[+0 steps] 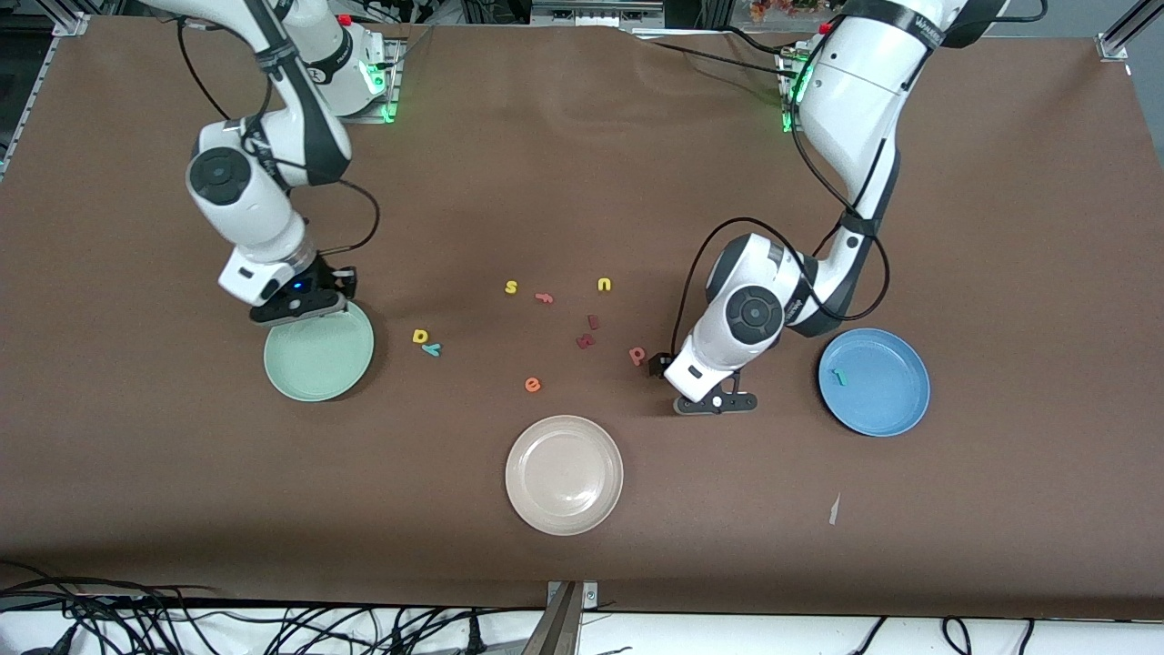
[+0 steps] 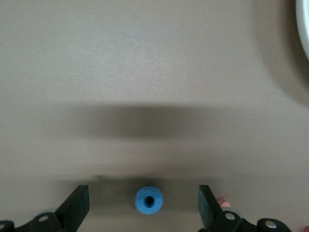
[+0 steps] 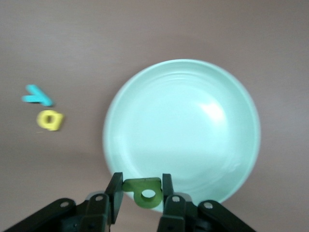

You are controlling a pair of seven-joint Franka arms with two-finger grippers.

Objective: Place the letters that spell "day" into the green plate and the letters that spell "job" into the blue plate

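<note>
Right end effector (image 3: 140,193): clamped on green "a" (image 3: 143,192) over green plate's (image 1: 319,359) rim
Left end effector (image 2: 144,203): jaws apart around blue "o" (image 2: 148,199) on desk (image 1: 1000,227)

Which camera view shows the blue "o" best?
The left wrist view: the blue "o" lies on the table between the left gripper's open jaws. In the front view that gripper hides it. The right wrist view doesn't show it.
</note>
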